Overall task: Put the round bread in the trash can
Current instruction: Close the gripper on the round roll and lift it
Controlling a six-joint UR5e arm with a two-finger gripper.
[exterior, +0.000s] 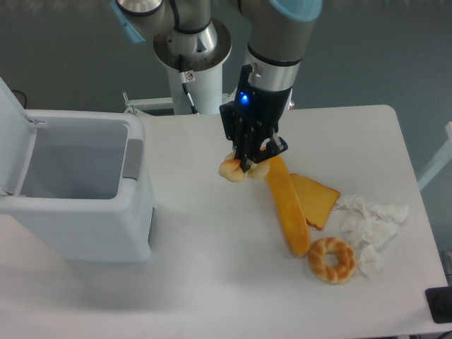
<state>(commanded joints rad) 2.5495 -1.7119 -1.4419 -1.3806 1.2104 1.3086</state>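
From my seat I see the arm reaching down from the top of the view, its forearm near vertical and the wrist, lit by a small blue light, pointing the tool (246, 164) down at the desk (212, 282) at a slight tilt. The dark fingers are closed narrow around the round bread (235, 169), which pokes out pale and lumpy on the left of the fingers, with a bit more showing on their right. The roll is lifted clear of the desk.

Just right of the tool lies the baguette (288, 206), its upper end close to the fingers. A toast slice (316, 199) sits against the baguette's right side, the ring-shaped bread (332, 260) lies below them, and crumpled tissue (371, 226) is further right.

The trash can (78, 226) stands well apart at the left of the desk, lid hinged up, grey inside showing.
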